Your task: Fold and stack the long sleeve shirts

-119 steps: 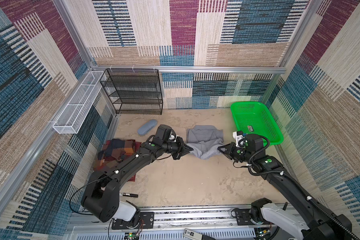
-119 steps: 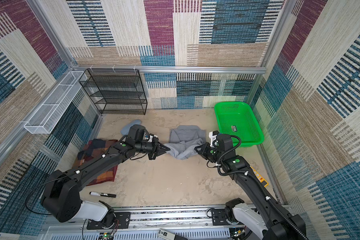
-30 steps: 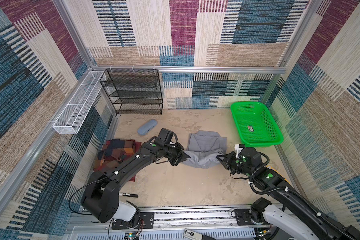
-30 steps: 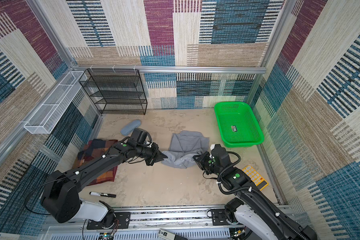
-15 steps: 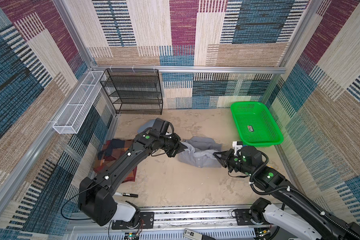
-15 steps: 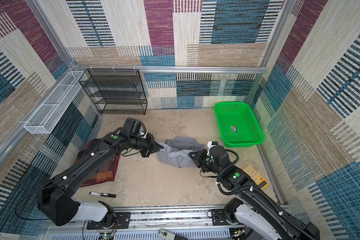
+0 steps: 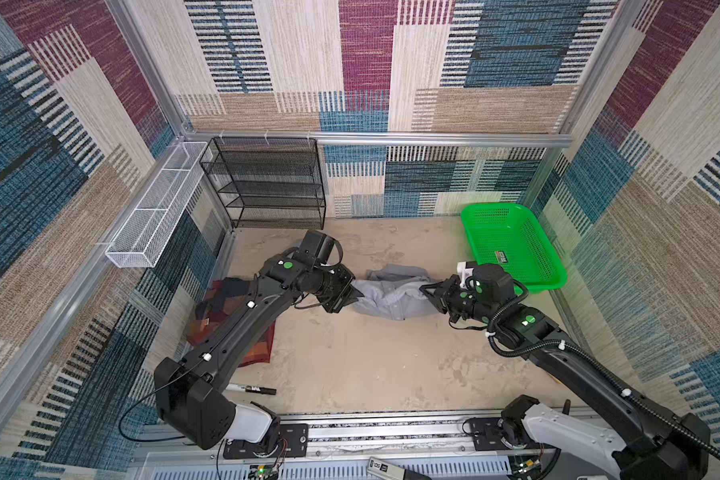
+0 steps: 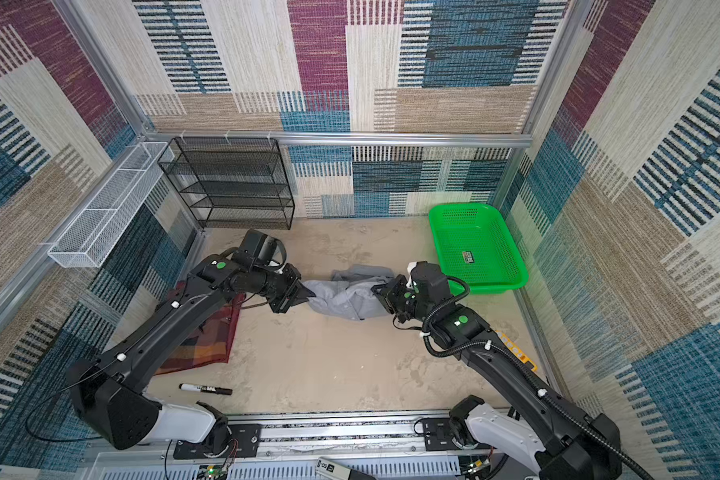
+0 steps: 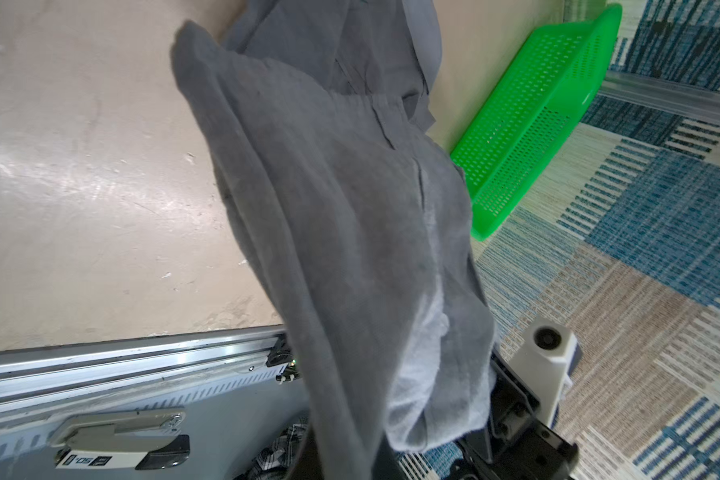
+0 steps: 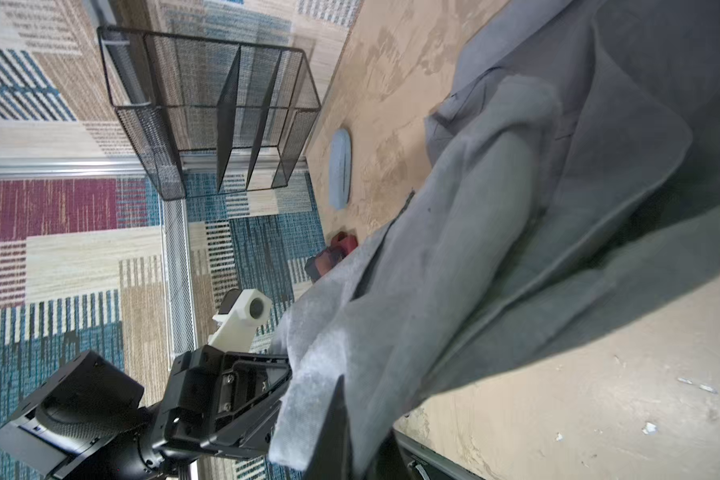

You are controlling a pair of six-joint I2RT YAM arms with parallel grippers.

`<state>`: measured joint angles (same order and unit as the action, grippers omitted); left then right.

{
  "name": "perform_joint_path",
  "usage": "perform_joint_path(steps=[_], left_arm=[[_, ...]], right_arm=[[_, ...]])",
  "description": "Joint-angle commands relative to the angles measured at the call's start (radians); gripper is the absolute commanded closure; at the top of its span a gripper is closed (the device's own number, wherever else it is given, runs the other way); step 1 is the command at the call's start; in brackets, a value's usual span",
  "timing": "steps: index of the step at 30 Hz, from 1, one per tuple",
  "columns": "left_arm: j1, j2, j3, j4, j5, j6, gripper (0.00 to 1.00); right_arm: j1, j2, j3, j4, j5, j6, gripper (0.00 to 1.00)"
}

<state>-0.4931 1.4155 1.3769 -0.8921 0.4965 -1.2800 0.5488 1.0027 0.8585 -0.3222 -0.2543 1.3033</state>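
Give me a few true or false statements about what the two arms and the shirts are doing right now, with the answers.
1. The left gripper and the right gripper are both shut on the grey shirt. True.
2. The plaid shirt lies inside the green basket. False: it lies on the table, partly beneath the left arm.
3. A black marker lies on the table near its front edge. True.
4. The grey shirt lies flat and neatly folded. False: it is bunched up, spanning between the two grippers.
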Motion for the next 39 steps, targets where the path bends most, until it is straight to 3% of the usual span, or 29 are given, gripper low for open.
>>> perform_joint_path(steps=[1, 4, 9, 15, 20, 22, 29, 36, 39], left_arm=[[-0.003, -0.026, -0.038, -0.117, -0.027, -0.017, 1.00], [-0.011, -0.090, -0.086, -0.172, -0.008, -0.063, 1.00], [-0.028, -0.225, -0.094, -0.195, -0.065, -0.143, 1.00], [-0.029, -0.131, 0.006, -0.227, -0.065, -0.012, 1.00], [-0.026, -0.002, -0.015, -0.218, 0.008, 0.036, 1.00], [-0.027, 0.015, -0.035, -0.209, 0.024, 0.042, 1.00], [-0.027, -0.058, -0.224, -0.076, 0.047, -0.050, 1.00], [-0.022, -0.024, -0.348, 0.074, 0.148, -0.110, 1.00], [-0.018, 0.029, -0.343, 0.108, 0.190, -0.111, 1.00]], right_arm=[[0.031, -0.009, -0.030, 0.035, 0.004, 0.036, 1.00], [0.104, 0.018, -0.027, 0.047, -0.030, 0.104, 1.00], [0.218, 0.016, 0.014, 0.026, 0.033, 0.176, 1.00], [0.211, -0.004, -0.002, -0.020, 0.056, 0.239, 1.00], [0.193, 0.002, 0.000, -0.030, 0.123, 0.227, 1.00], [0.152, 0.045, -0.016, -0.002, 0.030, 0.205, 1.00], [0.114, 0.191, 0.027, -0.041, -0.018, 0.127, 1.00], [0.088, 0.268, 0.076, -0.048, 0.012, 0.066, 1.00], [0.067, 0.310, 0.071, -0.031, -0.032, 0.061, 1.00]])
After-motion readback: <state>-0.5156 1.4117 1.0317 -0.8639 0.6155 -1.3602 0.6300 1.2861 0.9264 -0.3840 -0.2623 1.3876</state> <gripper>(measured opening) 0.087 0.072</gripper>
